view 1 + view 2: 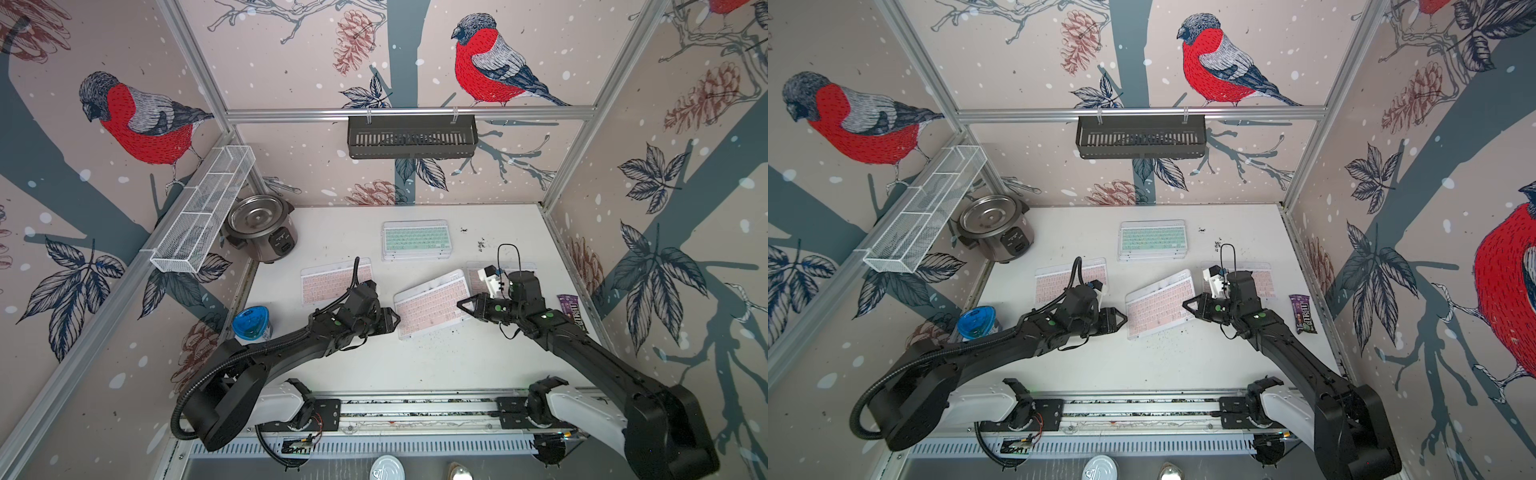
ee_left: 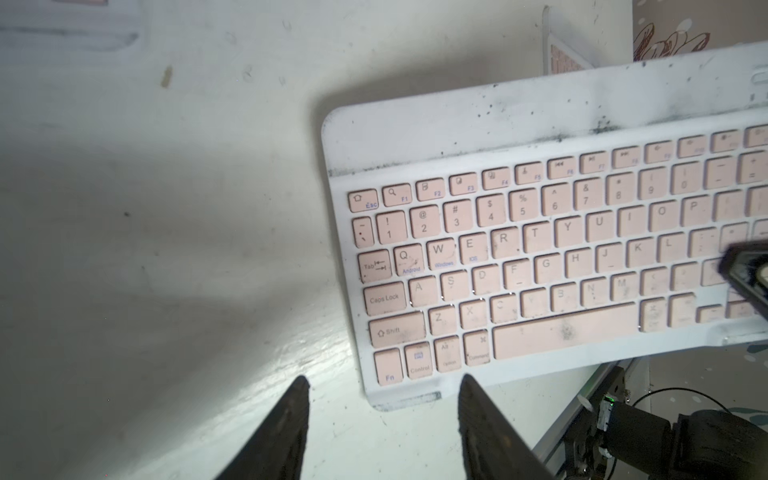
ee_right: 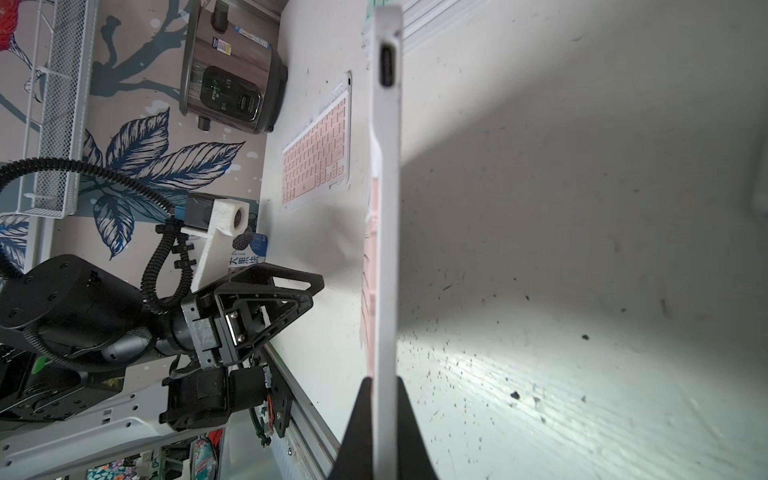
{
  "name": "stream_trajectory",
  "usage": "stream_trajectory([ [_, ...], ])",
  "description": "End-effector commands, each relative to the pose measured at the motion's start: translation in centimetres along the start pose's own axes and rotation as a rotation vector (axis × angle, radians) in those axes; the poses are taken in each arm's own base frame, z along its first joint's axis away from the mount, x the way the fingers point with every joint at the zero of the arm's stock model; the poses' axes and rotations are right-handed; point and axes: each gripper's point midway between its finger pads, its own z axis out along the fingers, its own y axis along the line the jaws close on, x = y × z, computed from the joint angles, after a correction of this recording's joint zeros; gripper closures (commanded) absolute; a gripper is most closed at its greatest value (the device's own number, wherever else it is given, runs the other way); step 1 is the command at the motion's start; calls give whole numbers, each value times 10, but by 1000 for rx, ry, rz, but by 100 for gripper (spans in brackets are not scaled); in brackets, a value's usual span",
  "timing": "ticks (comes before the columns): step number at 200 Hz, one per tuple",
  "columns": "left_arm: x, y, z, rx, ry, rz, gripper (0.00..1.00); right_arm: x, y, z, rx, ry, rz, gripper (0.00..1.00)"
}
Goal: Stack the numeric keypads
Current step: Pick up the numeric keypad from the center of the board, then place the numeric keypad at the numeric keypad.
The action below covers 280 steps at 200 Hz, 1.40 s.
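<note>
– Where the two black arms meet near the front of the tabletop (image 1: pixel 415 365), what is the right pincer (image 1: pixel 462 305) doing?
– It is shut tight on the middle pink keypad (image 1: pixel 430 305). It pinches the thin right end, one finger on the keys and one under.
– Is that keypad lying flat?
– It sits crooked, turned a bit. I cannot tell if all of it is off the tabletop.
– And the left pincer (image 1: pixel 395 321)?
– It is open and holds nothing. Its fingers (image 2: pixel 299 419) stand apart, with bare tabletop between them, just beside the left end of the same keypad.
– What else is near?
– A cup with a blue lid (image 1: pixel 250 322) by the left wall and a purple candy bar (image 1: pixel 572 309) by the right wall.
– Where are the other keypads?
– A bit farther back, the left pink keypad (image 1: pixel 328 282) lies flat, partly behind the left arm. The right pink keypad (image 1: pixel 1264 284) lies flat too, mostly hidden by the right arm.
– And farther still?
– A green keypad (image 1: pixel 415 240) lies on top of a small pile of keypads, in the middle at the back. I cannot count the ones under it. A silver rice cooker (image 1: pixel 259 226) stands in the back left corner.
</note>
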Motion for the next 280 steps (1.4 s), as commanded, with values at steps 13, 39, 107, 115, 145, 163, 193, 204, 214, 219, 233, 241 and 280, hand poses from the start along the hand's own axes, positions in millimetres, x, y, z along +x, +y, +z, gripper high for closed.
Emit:
stream_trajectory([
  [13,-13,-2,-16,-33,-48,2,43,-15,26,-11,-91,-40,-30,93],
  [39,-24,-6,-30,-28,-99,-14,42,-25,39,-23,-135,-80,-46,93],
  [107,-51,7,-67,-112,-227,-51,41,-69,64,-52,-194,-196,-116,93],
  [115,-55,9,-72,-117,-256,-53,41,-75,66,-55,-206,-211,-124,93],
  [145,-68,9,-92,-109,-358,-36,39,-99,72,-60,-214,-254,-164,93],
  [163,-75,11,-98,-115,-380,-31,38,-114,71,-59,-213,-278,-167,93],
  [193,-81,17,-94,-148,-373,-25,37,-141,70,-53,-226,-290,-179,93],
  [204,-84,19,-91,-160,-358,-26,37,-150,71,-50,-239,-287,-178,93],
  [214,-87,20,-89,-173,-359,-31,37,-158,68,-44,-248,-278,-173,93],
  [219,-88,21,-88,-180,-359,-34,37,-162,67,-41,-248,-274,-171,93],
  [233,-94,23,-86,-189,-374,-31,37,-173,64,-35,-249,-272,-172,93],
  [241,-97,24,-85,-190,-380,-33,37,-180,63,-31,-252,-273,-172,93],
  [280,-111,34,-80,-188,-397,-64,37,-205,47,-2,-244,-256,-146,93],
])
